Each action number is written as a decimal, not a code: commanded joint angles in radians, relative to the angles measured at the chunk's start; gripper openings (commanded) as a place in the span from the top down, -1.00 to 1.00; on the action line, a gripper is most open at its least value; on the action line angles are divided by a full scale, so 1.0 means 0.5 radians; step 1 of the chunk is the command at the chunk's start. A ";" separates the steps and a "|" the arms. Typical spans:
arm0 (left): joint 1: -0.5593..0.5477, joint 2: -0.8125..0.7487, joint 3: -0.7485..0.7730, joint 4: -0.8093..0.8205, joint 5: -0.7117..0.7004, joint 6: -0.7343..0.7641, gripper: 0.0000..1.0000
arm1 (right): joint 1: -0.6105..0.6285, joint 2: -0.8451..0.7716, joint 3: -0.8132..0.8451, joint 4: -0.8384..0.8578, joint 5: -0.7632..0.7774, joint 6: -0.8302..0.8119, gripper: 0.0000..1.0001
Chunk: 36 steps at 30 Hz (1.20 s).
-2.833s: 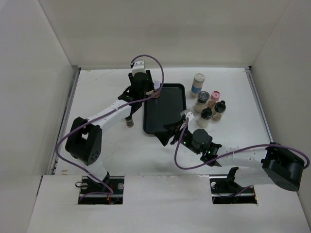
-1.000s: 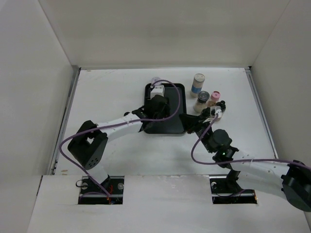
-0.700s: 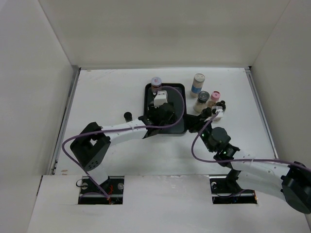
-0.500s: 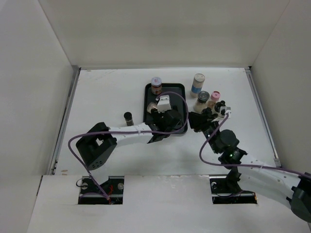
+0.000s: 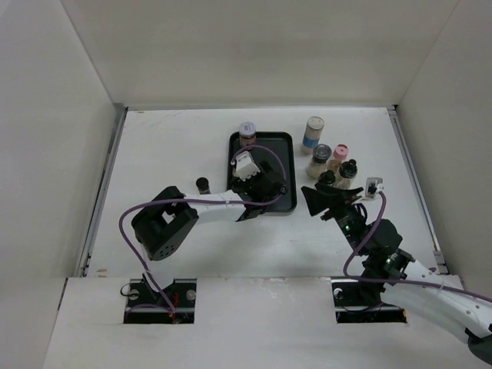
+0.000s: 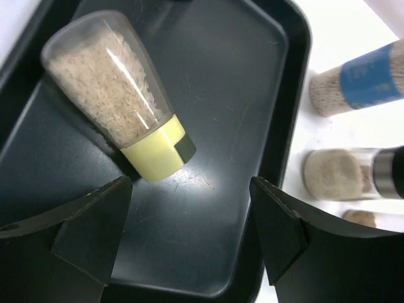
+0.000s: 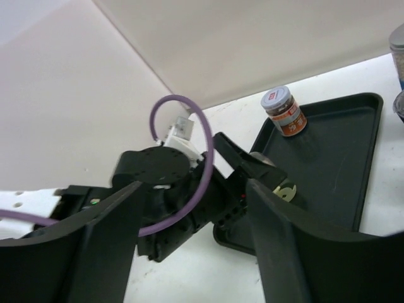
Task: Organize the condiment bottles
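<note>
1. Brown powder fills the jar (image 5: 247,132) with the whitish, red-printed cap. It now stands upright in the far left corner of the black tray (image 5: 278,150); a few seconds ago the left claw (image 6: 189,186) was beside it at that corner.
2. On the tray floor a yellow-capped bottle (image 6: 113,88) of pale grains lies on its side, just ahead of the left claw and apart from it.
3. That claw has since drawn back toward the tray's near end. Its fingers are spread wide with nothing between them.
4. Right of the tray, five bottles stand on the white surface (image 5: 169,146) just as they did before: a blue-labelled bottle (image 5: 312,132), a grey-capped jar (image 5: 321,156), a pink-capped bottle (image 5: 340,155), a black-capped bottle (image 5: 347,172) and its black-capped twin (image 5: 327,179).
5. A small dark-capped bottle (image 5: 203,184) stands alone, left of the tray.
6. The right claw (image 5: 311,201) has swung from the tray's near edge to just near of the black-capped twin — wide open and empty.
7. Two of the eight are on the tray, so six seem left. The right claw looks placed for that twin next, and the lying bottle probably wants standing up.
</note>
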 commanded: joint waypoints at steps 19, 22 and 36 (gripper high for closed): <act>0.148 0.256 0.223 -0.045 0.040 -0.408 -0.44 | 0.184 -0.015 0.087 -0.123 -0.017 -0.121 -0.56; 0.155 0.260 0.214 -0.054 0.043 -0.408 -0.40 | 0.184 0.013 0.087 -0.113 -0.020 -0.121 -0.56; 0.210 0.330 0.183 -0.002 0.120 -0.420 0.08 | 0.184 0.047 0.065 -0.086 -0.020 -0.109 -0.58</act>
